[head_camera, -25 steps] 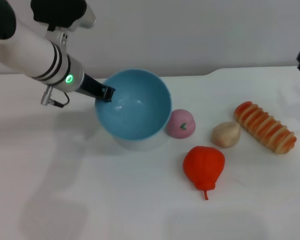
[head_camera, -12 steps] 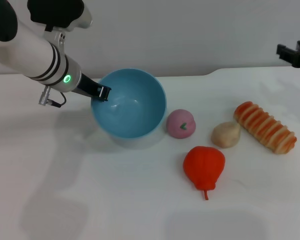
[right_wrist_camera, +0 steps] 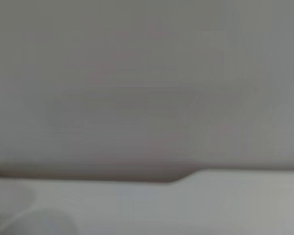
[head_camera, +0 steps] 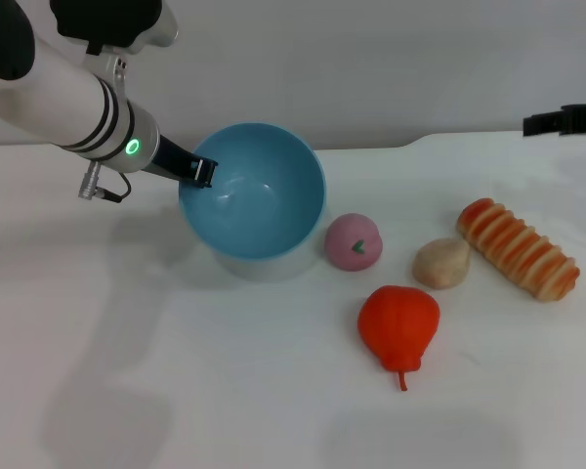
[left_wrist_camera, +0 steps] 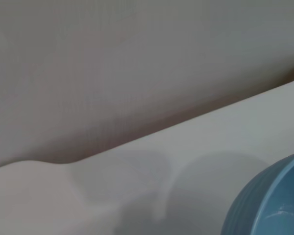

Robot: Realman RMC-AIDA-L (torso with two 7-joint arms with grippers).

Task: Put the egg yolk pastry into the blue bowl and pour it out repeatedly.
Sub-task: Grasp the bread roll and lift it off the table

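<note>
I'm holding the glossy round light-blue bowl (head_camera: 252, 191) tilted, left gripper (head_camera: 201, 173) clamped on its left rim, right gripper (head_camera: 565, 119) far right, fingers unreadable, while the matte beige egg yolk pastry (head_camera: 440, 263) sits right; a shallow grip risks slipping.

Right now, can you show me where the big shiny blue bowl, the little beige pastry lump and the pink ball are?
Round glossy light-blue bowl (head_camera: 259, 210), head view, on its inner wall.
Small pale beige egg yolk pastry (head_camera: 440, 263), head view, on its rounded middle.
Pink domed ball (head_camera: 353, 241), head view, on its top.
</note>
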